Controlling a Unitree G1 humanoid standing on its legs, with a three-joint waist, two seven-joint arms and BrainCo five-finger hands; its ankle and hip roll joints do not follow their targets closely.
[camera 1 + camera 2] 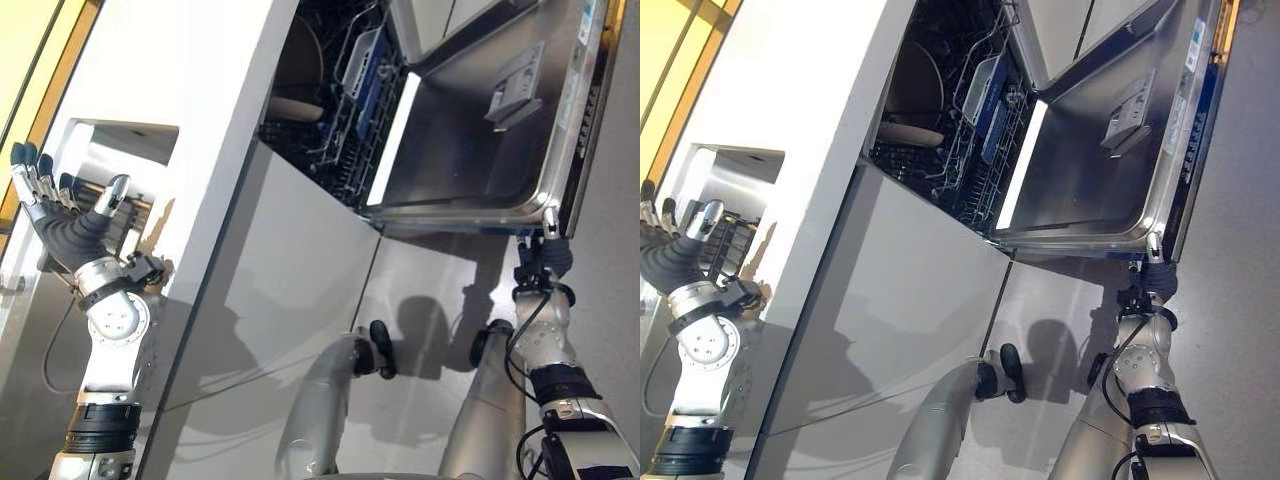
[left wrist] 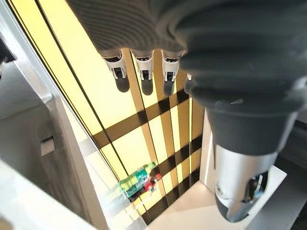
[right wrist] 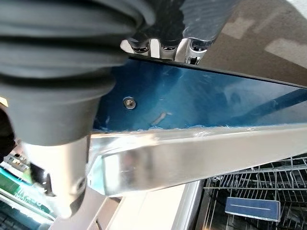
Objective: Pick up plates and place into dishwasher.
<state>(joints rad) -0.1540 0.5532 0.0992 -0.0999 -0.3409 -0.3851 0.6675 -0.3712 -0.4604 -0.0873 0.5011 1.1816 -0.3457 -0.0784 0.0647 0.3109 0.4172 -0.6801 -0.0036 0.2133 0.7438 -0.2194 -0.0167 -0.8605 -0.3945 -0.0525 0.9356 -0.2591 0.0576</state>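
Observation:
The dishwasher door (image 1: 470, 130) hangs open, steel inner face showing. Its wire rack (image 1: 975, 130) holds a large dark round plate (image 1: 915, 82) standing on edge at the back, with a pale rounded dish (image 1: 295, 108) under it. My right hand (image 1: 545, 256) is up against the door's outer corner; in the right wrist view the hand (image 3: 57, 96) sits at the door's blue edge (image 3: 192, 100) and steel rim. My left hand (image 1: 62, 222) is raised at the far left, open and holding nothing, in front of a counter dish rack (image 1: 135, 212).
White cabinet fronts (image 1: 280, 300) run below the white counter (image 1: 200, 90). Blue-grey containers (image 1: 366, 60) sit in the dishwasher rack. In the left wrist view, yellow wall panels (image 2: 96, 96) and green and red bottles (image 2: 139, 182) lie beyond the hand.

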